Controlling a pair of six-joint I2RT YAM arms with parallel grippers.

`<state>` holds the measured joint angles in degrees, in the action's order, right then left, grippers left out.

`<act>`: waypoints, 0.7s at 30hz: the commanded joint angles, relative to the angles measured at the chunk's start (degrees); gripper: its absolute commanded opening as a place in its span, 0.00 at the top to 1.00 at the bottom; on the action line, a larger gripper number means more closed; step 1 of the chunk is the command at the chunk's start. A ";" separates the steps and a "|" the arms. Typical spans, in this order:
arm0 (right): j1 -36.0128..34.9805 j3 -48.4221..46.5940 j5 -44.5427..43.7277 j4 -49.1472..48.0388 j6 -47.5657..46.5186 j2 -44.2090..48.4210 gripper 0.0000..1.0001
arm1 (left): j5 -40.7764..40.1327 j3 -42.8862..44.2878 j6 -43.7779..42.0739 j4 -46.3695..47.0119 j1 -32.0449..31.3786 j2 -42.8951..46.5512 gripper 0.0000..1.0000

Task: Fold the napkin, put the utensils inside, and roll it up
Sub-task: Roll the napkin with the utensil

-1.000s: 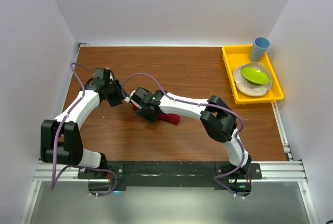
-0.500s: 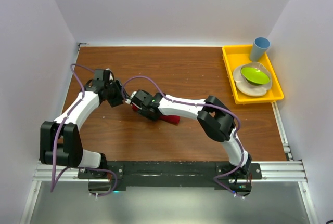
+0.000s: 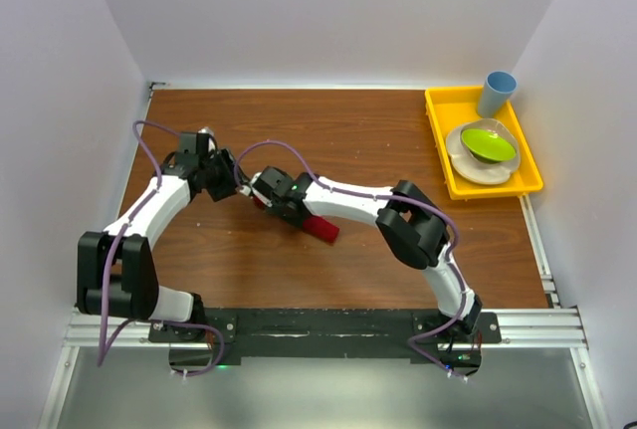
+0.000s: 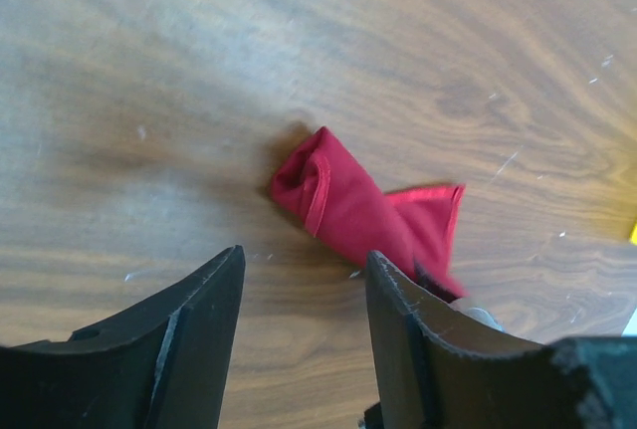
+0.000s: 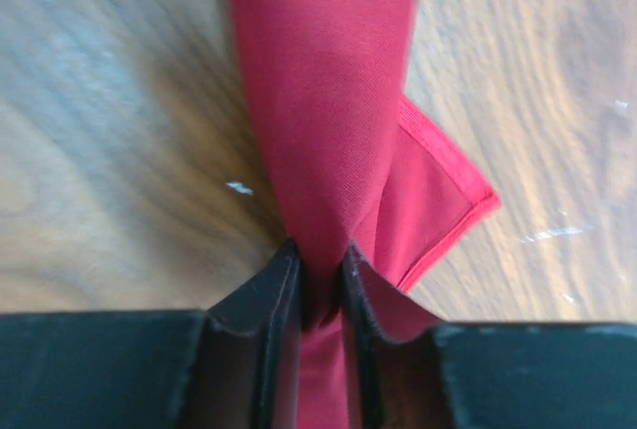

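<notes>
Overhead, the red napkin (image 3: 320, 230) lies as a narrow roll on the brown wooden table (image 3: 378, 130), just off the table's centre toward 8 o'clock. The roll runs from 10 o'clock to 4 o'clock, and the right arm covers its middle.

The right gripper (image 3: 282, 208) is down on that roll. In the right wrist view its two black fingers are clenched on the cloth: the right gripper (image 5: 320, 272) pinches the napkin (image 5: 318, 71) into a tight waist, red fabric filling the slit between the jaws. Beyond the pinch the roll stretches toward 12 o'clock. One hemmed corner fans out flat on the wood toward 3 o'clock.

The left gripper (image 3: 235, 188) sits at 10 o'clock of the roll, very near the right one. From the left wrist camera the left gripper (image 4: 304, 255) stands released, jaws spread and holding nothing, above bare wood. The napkin (image 4: 348, 210) lies just beyond the fingertips, its coiled end facing the camera. The body slants away toward 4 o'clock, and a loose pointed flap sticks out toward 3 o'clock.

At the table's 2 o'clock corner sits a yellow tray (image 3: 435, 140). It carries a blue cup (image 3: 498, 93) at its far end and a green bowl (image 3: 488, 142) resting on a white plate (image 3: 478, 170).
</notes>
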<state>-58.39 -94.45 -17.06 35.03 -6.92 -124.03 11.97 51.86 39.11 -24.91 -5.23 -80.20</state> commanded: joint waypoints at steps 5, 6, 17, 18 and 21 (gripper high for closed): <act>12.23 -3.19 35.22 3.65 15.26 0.19 0.84 | 7.72 4.22 -3.17 2.93 0.22 -5.84 0.41; 14.77 -2.32 38.82 3.65 17.18 -0.07 0.84 | 8.85 4.65 -2.99 3.37 0.22 -6.28 0.41; 28.23 16.30 75.85 -25.95 35.63 -5.51 0.85 | 17.64 0.27 4.65 15.22 -6.71 -8.03 0.48; 28.68 17.19 76.82 -29.63 36.79 -5.87 0.84 | 18.17 0.35 5.27 16.63 -8.55 -9.08 0.50; 30.35 18.25 79.02 -30.46 37.07 -7.10 0.82 | 20.11 0.00 8.78 23.04 -10.93 -11.46 0.55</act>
<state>-28.88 -78.91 56.51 10.81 26.28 -128.07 26.85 52.58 42.63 -12.62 -13.06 -89.12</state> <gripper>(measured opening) 0.196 0.470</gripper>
